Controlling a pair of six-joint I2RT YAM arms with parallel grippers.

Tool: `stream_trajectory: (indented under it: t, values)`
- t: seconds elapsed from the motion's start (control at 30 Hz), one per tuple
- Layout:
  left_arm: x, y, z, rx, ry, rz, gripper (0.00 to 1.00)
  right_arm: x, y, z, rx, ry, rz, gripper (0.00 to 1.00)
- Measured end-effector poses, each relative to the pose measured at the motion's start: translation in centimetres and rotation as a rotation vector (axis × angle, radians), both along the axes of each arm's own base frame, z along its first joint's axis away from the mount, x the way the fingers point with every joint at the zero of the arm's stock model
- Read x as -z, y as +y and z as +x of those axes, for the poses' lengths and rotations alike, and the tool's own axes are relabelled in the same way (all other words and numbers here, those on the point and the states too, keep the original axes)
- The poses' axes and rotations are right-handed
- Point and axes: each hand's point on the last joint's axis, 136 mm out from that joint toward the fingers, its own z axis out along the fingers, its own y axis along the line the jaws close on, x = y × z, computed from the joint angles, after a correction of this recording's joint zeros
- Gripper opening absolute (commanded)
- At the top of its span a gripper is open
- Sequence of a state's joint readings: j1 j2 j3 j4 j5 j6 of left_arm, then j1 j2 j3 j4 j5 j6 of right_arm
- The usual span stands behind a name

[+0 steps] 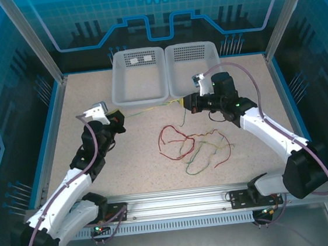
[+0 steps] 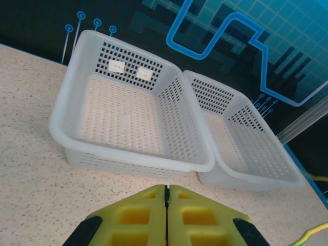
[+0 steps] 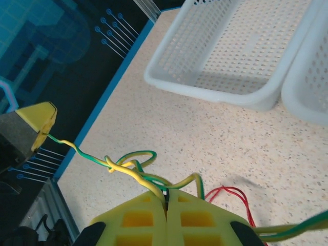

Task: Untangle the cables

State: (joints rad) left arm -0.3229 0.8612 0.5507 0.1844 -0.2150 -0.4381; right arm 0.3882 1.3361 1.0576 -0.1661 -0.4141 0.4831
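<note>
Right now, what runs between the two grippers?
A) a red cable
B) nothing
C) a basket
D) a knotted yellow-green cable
D: the yellow-green cable runs from the shut right gripper to the left gripper, knotted midway; the red cables lie loose on the table.

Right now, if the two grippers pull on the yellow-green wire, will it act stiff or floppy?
Probably floppy: the yellow-green wire curls and knots between the right gripper and the left gripper, both shut on it. Likely light, being so thin. Pulling may cinch it tighter.
</note>
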Motion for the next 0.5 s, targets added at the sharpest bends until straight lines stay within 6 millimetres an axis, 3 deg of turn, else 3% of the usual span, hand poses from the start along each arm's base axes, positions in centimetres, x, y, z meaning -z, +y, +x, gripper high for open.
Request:
stream_trajectory:
  t: [0.13,0.3,0.37,0.5]
  values:
    - [0.5,2.2,0.2,-0.08,0.019,0.018,0.0,-0.2,-2.2,1.0,0.059,-0.011,-0.061,0.0]
    - [0.9,3.0,0.0,-0.107,0.037,0.02,0.0,0.1,-4.7,1.0,0.12,0.03,-0.094,0.0]
    - [1.2,5.2,-0.1,-0.187,0.05,0.032,0.0,0.1,-7.8,1.9,0.229,0.034,-0.122,0.0]
    - [2.7,9.7,-1.0,-0.365,0.102,0.063,0.0,-0.6,-16.4,3.7,0.525,0.024,-0.176,0.0]
